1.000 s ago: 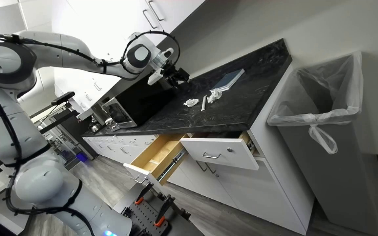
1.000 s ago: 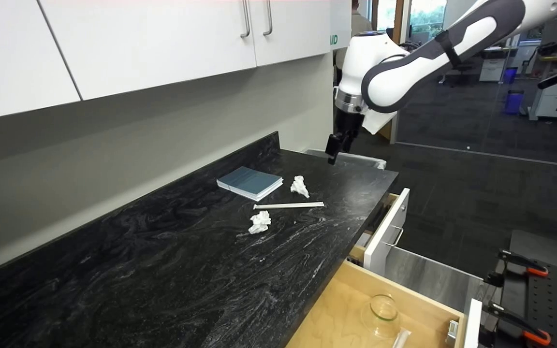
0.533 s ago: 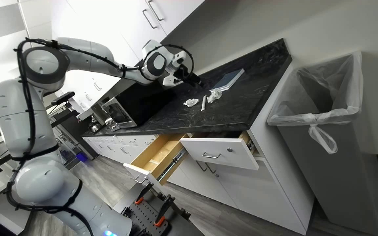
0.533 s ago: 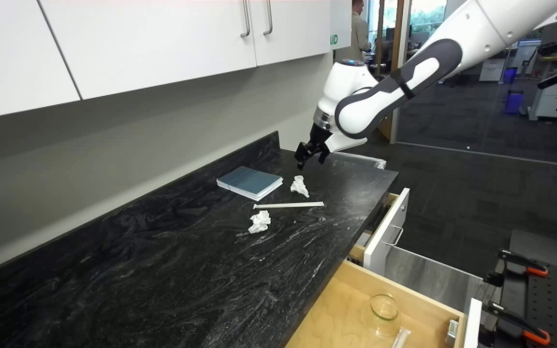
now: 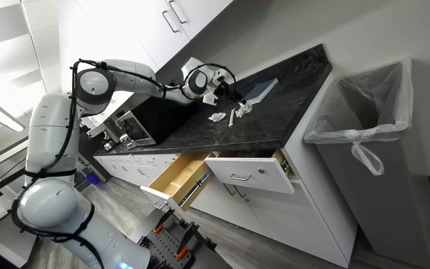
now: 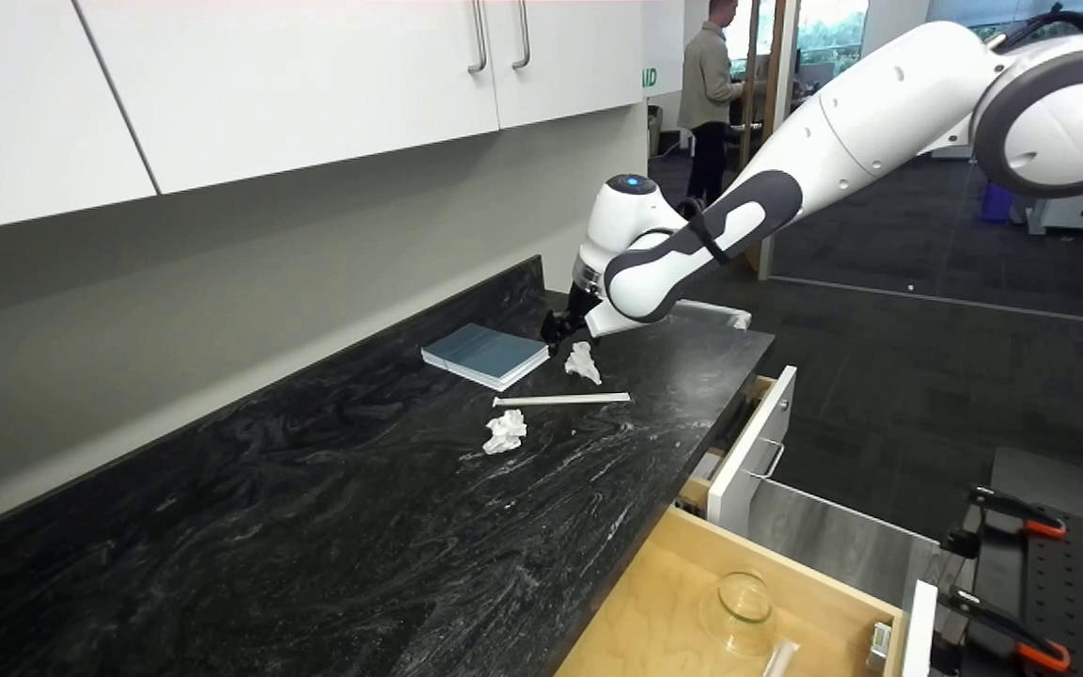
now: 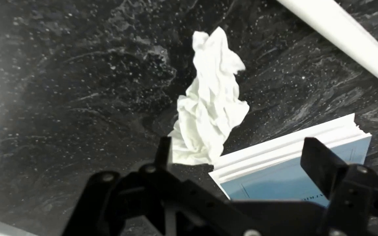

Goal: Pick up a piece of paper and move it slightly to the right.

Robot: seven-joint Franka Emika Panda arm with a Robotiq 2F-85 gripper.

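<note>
The piece of paper, an elongated crumpled white sheet, lies on the dark counter beside the book's corner. It shows in both exterior views (image 5: 244, 109) (image 6: 583, 365) and in the wrist view (image 7: 208, 101). My gripper (image 7: 237, 143) is open and empty, with its fingers wide apart. It hovers low over the paper's end and the book's corner, in both exterior views (image 5: 242, 101) (image 6: 572, 338). In the wrist view the left fingertip (image 7: 164, 147) overlaps the paper's lower left edge. The right fingertip (image 7: 315, 154) stands over the book. I cannot tell whether a finger touches anything.
A blue book (image 6: 485, 352) lies beside the paper. A straight white strip (image 6: 562, 400) and another crumpled white paper (image 6: 506, 432) lie farther along the counter (image 6: 335, 527). Two drawers stand open, one holding a glass (image 6: 745, 602). A lined bin (image 5: 383, 186) stands at the counter's end.
My gripper has come down toward the counter, moving right in an exterior view and left in an exterior view, to the paper beside the book. The papers and book have not moved.
</note>
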